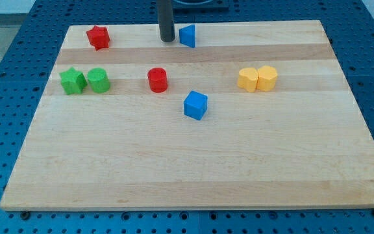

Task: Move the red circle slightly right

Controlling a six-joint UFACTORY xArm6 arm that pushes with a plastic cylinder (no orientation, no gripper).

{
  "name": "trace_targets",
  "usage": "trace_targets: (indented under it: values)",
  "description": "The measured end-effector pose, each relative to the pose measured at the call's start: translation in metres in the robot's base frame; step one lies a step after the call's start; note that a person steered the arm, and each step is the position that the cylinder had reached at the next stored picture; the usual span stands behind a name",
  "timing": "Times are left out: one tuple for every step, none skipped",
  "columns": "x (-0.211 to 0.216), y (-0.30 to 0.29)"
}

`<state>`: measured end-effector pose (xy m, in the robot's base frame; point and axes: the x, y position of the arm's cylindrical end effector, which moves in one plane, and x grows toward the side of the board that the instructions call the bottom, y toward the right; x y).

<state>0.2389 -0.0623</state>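
The red circle stands on the wooden board, left of centre. My tip is near the view's top edge of the board, well above the red circle and slightly to its right. A blue triangle sits just right of the tip, close to it. The tip does not touch the red circle.
A red star lies at the top left. A green star and a green round block sit side by side at the left. A blue cube lies below right of the red circle. Two yellow blocks touch at the right.
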Motion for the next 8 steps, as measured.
trace_targets:
  values:
    - [0.0,0.008]
    - [0.0,0.018]
    - [0.001,0.017]
    - [0.018,0.007]
    - [0.045,-0.011]
    - [0.076,-0.031]
    - [0.102,-0.051]
    - [0.125,-0.057]
